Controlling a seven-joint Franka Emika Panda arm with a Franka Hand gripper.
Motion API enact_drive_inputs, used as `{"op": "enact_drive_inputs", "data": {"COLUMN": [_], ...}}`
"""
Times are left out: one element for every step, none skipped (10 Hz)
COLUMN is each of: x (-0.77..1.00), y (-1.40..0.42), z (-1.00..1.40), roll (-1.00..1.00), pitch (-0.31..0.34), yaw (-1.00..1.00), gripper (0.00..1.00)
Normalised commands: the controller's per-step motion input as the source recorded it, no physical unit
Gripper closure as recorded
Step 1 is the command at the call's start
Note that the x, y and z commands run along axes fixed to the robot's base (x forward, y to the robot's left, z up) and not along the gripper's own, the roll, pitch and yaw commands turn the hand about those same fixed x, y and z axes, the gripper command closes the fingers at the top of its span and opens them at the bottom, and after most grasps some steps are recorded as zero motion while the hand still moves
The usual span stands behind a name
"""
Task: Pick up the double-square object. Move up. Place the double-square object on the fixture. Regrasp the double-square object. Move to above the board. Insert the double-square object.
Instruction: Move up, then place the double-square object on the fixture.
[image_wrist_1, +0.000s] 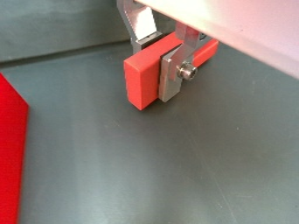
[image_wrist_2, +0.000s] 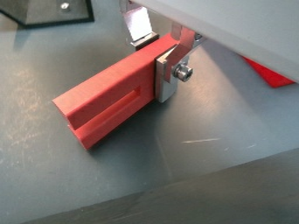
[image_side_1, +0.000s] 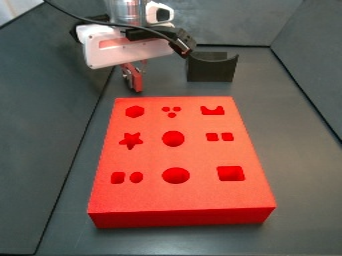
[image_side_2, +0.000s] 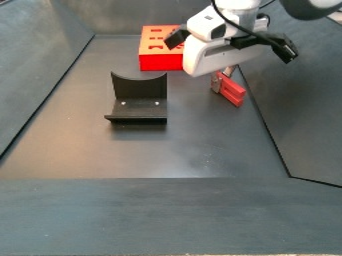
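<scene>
while low over the dark floor, gripper (image_wrist_2: 167, 72) clamped on the double-square object (image_wrist_2: 107, 101), beside the board (image_side_1: 178, 158).

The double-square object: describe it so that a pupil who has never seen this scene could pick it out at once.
Start from the board, the big red slab with nine cutouts, then look just beyond its far edge, where the gripper hangs. Clamped between its silver fingers is the double-square object, a small, flat pink-red bar. Unlike the dark notched fixture nearby, it is red, and far smaller than the board.
</scene>
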Motion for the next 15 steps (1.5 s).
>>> {"op": "enact_drive_inputs", "data": {"x": [-0.07, -0.05, -0.03, -0.02, -0.02, 0.0, 0.0, -0.01, -0.02, -0.02, -0.02, -0.03, -0.03, -0.02, -0.01], "y": [-0.06, -0.03, -0.02, -0.02, -0.02, 0.0, 0.0, 0.0, 0.0, -0.01, -0.01, -0.02, -0.02, -0.02, -0.02], "z": [0.77, 0.63, 0.5, 0.37, 0.22, 1.0, 1.0, 1.0, 1.0, 1.0, 1.0, 1.0, 0.99, 0.79, 0.69], "roll": [-0.01, -0.01, -0.02, -0.03, -0.04, 0.0, -0.01, -0.01, -0.02, -0.04, -0.05, -0.06, -0.07, -0.08, -0.09], "pitch": [0.031, 0.039, 0.048, 0.049, 0.048, 0.0, 0.005, 0.021, 0.021, 0.026, 0.03, 0.033, 0.038, 0.047, 0.051], "yaw": [-0.02, 0.0, 0.01, 0.02, 0.02, 0.0, 0.0, 0.0, 0.01, 0.01, 0.02, 0.02, 0.02, 0.02, 0.02], "gripper": [1.0, 1.0, 1.0, 1.0, 1.0, 1.0, 1.0, 1.0, 1.0, 1.0, 1.0, 1.0, 1.0, 1.0, 1.0]}}
